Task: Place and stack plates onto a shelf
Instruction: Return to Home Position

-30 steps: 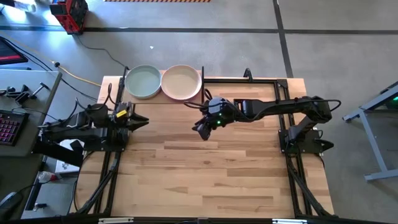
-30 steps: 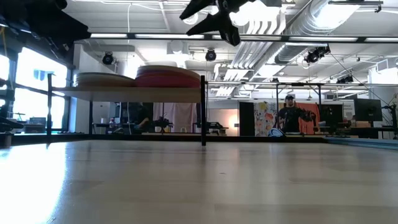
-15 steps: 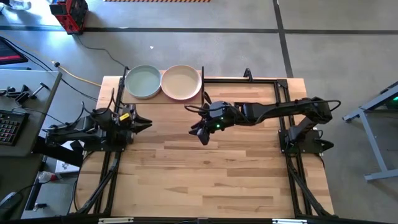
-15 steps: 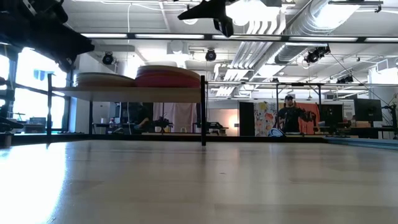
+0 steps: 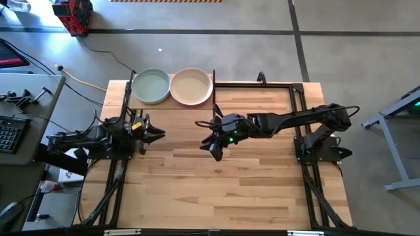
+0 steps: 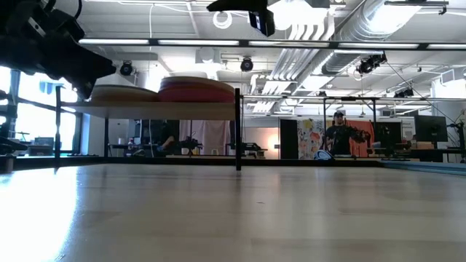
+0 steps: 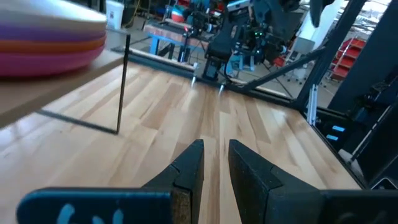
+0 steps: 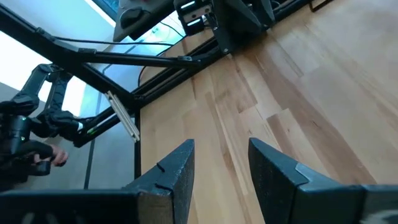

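1. Two end effectors are held empty over the worktop (image 5: 230, 190): the left end effector (image 7: 216, 144) with fingers narrowly apart, the right end effector (image 8: 221, 144) with fingers wider apart.
2. Stacking is judged finished and the return to rest in hand; next, both arms need only be folded back.
3. Pale slatted wood is seen underneath.
4. At the far edge, the plates (image 5: 151, 85) are piled in two stacks on the shelf (image 6: 182, 110).
5. Beyond, a bright workshop with ceiling ducts (image 6: 393, 29) is seen.

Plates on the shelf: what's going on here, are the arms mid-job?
The plates in view sit on the shelf in two side-by-side stacks, one topped by a mint green plate, the other by a peach plate. The left gripper and the right gripper both hang open and empty above the table, away from the shelf. Stacking looks done.
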Tool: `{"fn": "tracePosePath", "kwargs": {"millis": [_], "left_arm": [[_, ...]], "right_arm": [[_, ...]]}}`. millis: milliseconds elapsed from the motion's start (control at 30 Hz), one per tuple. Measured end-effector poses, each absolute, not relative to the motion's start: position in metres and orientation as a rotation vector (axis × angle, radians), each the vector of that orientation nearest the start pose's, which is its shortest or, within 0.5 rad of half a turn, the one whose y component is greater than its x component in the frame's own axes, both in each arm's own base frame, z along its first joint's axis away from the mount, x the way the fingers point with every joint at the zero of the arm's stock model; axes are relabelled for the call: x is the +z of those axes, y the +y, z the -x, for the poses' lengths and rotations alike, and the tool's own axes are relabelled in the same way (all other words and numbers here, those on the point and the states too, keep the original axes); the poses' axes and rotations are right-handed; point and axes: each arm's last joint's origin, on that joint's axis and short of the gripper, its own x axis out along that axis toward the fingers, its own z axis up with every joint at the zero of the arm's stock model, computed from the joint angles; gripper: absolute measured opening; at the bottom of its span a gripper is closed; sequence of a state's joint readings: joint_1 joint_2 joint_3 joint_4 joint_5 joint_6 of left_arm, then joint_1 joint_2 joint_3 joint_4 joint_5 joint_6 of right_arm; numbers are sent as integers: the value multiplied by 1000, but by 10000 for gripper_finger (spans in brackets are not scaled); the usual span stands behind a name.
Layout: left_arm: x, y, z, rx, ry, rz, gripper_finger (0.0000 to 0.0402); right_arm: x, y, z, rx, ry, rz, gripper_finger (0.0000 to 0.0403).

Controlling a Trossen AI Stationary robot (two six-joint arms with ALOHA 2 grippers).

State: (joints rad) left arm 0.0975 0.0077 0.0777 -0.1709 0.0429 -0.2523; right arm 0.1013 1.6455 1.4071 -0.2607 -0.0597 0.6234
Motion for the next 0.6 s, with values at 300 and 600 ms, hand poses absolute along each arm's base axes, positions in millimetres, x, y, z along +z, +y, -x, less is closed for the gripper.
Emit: {"fn": "tracePosePath", "kwargs": {"millis": [300, 600], "left_arm": [[172, 8, -92, 73, 105, 287, 62], [172, 8, -92, 77, 105, 296, 62]], "right_arm": [[339, 34, -360, 17, 500, -519, 133], [384, 18, -300, -141, 461, -371, 133]]}}
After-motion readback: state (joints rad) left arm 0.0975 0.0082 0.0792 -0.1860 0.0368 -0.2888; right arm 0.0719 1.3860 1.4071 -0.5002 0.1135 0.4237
